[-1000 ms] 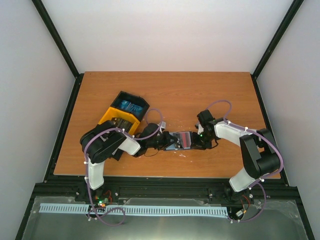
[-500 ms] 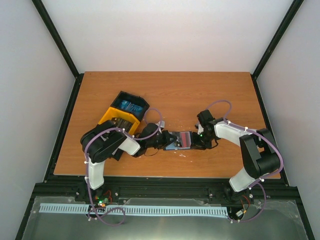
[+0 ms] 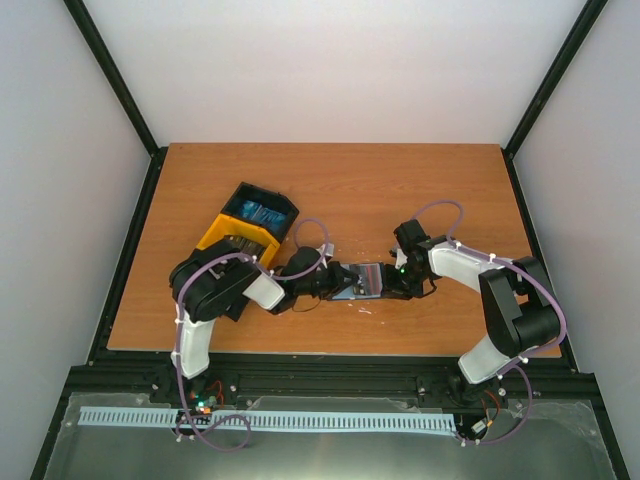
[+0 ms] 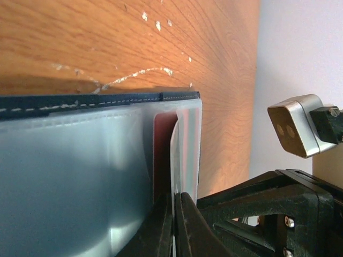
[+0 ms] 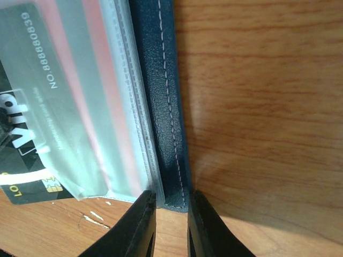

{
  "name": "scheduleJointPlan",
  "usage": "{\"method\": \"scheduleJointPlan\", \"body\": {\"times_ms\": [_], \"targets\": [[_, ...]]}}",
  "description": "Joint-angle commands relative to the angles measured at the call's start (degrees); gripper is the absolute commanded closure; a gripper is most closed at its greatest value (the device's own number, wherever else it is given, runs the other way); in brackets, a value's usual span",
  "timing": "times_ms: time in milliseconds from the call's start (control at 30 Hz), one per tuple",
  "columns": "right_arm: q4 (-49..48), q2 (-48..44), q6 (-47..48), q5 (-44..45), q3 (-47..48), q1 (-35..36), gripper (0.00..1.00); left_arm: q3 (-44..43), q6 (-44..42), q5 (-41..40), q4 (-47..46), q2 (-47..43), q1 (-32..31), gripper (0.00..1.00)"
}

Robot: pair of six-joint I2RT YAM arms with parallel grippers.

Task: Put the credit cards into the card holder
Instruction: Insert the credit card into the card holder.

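The card holder (image 3: 364, 280) lies open on the table between my two grippers, its navy cover (image 5: 166, 107) down and its clear pockets up. My left gripper (image 3: 338, 282) is shut on the edge of one clear pocket (image 4: 185, 139), and a red credit card (image 4: 162, 139) sits behind that sheet. From the other side, my right gripper (image 3: 390, 283) is shut on the holder's navy edge, with the corner between its fingertips (image 5: 146, 206). A dark grey credit card (image 5: 27, 134) marked VIP shows through a pocket.
A black-and-yellow bin tray (image 3: 232, 232) stands at the left behind my left arm, with blue cards (image 3: 262, 212) in its far black compartment. White scratches (image 4: 134, 75) mark the wooden table (image 3: 400, 190). Black frame rails run along the table's sides.
My left arm has shifted a little and its wrist has drawn slightly right. The holder's inside shows less red than before. The right arm has stayed put.
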State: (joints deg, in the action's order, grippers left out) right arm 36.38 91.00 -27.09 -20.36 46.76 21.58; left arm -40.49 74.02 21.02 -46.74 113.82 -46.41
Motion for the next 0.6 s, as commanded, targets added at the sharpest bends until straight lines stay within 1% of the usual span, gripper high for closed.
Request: {"method": "scheduleJointPlan", "body": {"times_ms": [0, 67, 133, 267, 333, 500, 567], "targets": [[-0.7, 1.4, 0.0, 0.2, -0.6, 0.6, 0.82, -2.7, 0.3, 0.9, 0.7, 3.0, -0.9, 0.95], [-0.8, 1.4, 0.0, 0.2, -0.6, 0.5, 0.82, -3.7, -0.3, 0.7, 2.2, 3.2, -0.9, 0.91], [-0.8, 1.2, 0.0, 0.4, -0.6, 0.6, 0.82, -4.2, -1.0, -0.3, 5.7, 2.0, -0.9, 0.85], [-0.9, 1.2, 0.0, 0.3, -0.6, 0.6, 0.82, -4.8, -1.8, -3.2, 17.6, -2.4, -1.0, 0.72], [-1.0, 1.2, 0.0, 0.3, -0.7, 0.6, 0.82, -6.3, -2.1, -3.9, 23.2, -3.4, -1.3, 0.68], [-1.2, 1.3, 0.2, 0.6, -0.8, 0.6, 0.82, -14.0, -3.6, -6.8, 39.8, -2.8, -2.5, 0.56], [-1.1, 1.2, 0.2, 0.7, -0.7, 0.6, 0.82, -17.8, -3.7, -8.0, 46.9, -1.7, -2.7, 0.54]]}}
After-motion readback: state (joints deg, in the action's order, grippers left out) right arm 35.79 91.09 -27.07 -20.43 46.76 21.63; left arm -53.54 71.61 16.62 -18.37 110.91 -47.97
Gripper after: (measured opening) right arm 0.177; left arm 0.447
